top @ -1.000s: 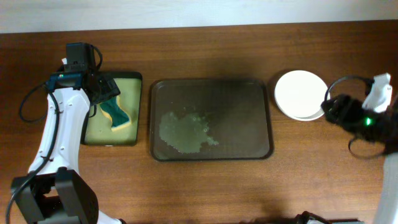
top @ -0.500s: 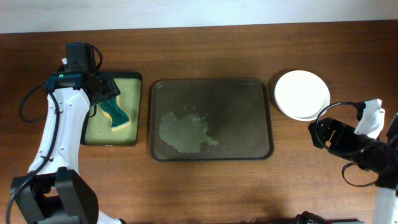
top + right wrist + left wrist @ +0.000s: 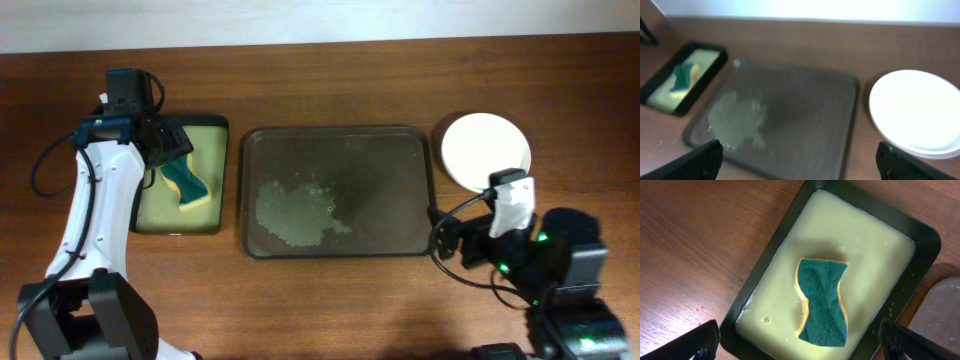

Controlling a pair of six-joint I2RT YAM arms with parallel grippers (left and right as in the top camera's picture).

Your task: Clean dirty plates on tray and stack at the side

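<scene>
The white plates [image 3: 486,152] sit stacked on the table to the right of the tray, clear of it; they also show in the right wrist view [image 3: 917,112]. The dark tray [image 3: 390,170] holds no plates, only a pale yellowish wet smear [image 3: 295,210]. It also shows in the right wrist view [image 3: 805,100]. My right gripper [image 3: 447,242] is open and empty, high near the tray's front right corner, in front of the plates; its jaws [image 3: 802,162] stand wide apart. My left gripper [image 3: 168,148] hangs open and empty over the small tray, above the sponge [image 3: 822,302].
A small black-rimmed tray [image 3: 215,130] with yellow-green liquid stands left of the big tray and holds a green and yellow sponge [image 3: 188,186]. A black cable loops beside my right arm [image 3: 540,260]. The wall edge runs along the table's back.
My right arm has swung from the right edge beside the plates to the left, to the tray's front right corner. The left arm, sponge and plates have not moved.
</scene>
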